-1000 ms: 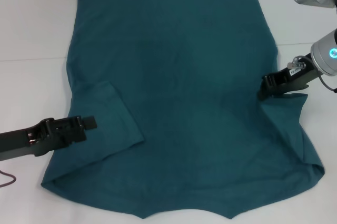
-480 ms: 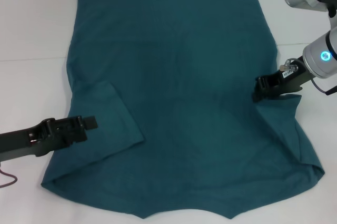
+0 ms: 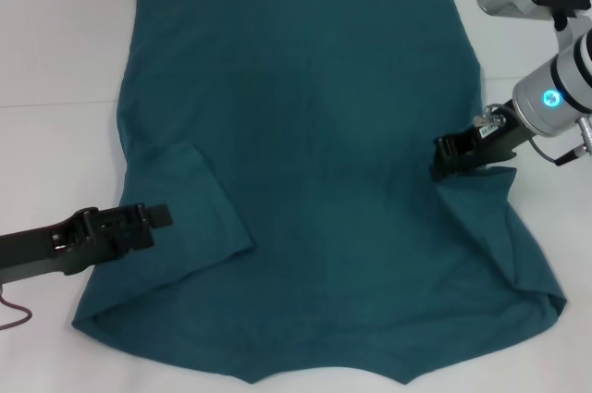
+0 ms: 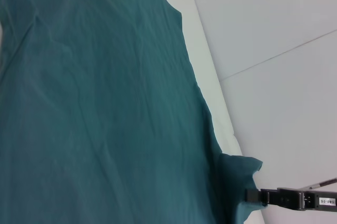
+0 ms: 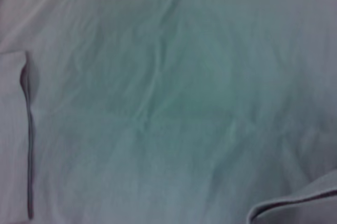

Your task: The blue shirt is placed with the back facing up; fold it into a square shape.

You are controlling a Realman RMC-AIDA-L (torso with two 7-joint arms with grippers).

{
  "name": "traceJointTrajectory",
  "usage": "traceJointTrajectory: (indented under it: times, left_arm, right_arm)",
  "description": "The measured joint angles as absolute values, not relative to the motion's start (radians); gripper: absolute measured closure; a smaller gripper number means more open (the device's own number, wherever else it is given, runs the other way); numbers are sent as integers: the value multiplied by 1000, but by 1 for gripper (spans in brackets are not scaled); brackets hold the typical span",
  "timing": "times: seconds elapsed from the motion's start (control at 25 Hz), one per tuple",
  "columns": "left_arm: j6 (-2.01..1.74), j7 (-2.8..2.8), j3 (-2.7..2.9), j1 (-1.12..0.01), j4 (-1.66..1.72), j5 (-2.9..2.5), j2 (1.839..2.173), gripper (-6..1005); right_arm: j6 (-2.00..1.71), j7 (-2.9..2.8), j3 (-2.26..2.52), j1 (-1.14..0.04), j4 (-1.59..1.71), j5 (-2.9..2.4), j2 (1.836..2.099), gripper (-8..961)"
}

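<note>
The blue shirt (image 3: 314,134) lies spread flat on the white table (image 3: 55,60), plain side up. Its left sleeve (image 3: 199,217) is folded inward onto the body. My right gripper (image 3: 442,160) is at the shirt's right edge, shut on the right sleeve (image 3: 504,227), whose cloth rises in a ridge to the fingertips. The left wrist view shows that gripper (image 4: 254,196) from afar with the lifted cloth (image 4: 237,168) beside it. My left gripper (image 3: 155,217) hovers low at the shirt's near left, beside the folded sleeve. The right wrist view shows only shirt fabric (image 5: 168,87).
White table surface surrounds the shirt on the left, far side and right. A thin dark cable (image 3: 11,312) hangs from my left arm at the near left.
My right gripper has moved inward, toward the shirt's middle, dragging the right sleeve with it. The left arm has stayed still.
</note>
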State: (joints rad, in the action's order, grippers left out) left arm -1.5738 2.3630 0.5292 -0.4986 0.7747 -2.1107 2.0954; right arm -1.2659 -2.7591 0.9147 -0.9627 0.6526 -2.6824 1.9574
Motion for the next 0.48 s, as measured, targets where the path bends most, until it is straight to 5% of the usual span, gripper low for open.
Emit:
traceJointTrajectory:
  times: [0.48]
  left_arm:
    - [-1566,2362,529,-489,775,-2111,2095,359]
  right_arm:
    - [-1273,-2751,934,-989,652,-2683,1963,897]
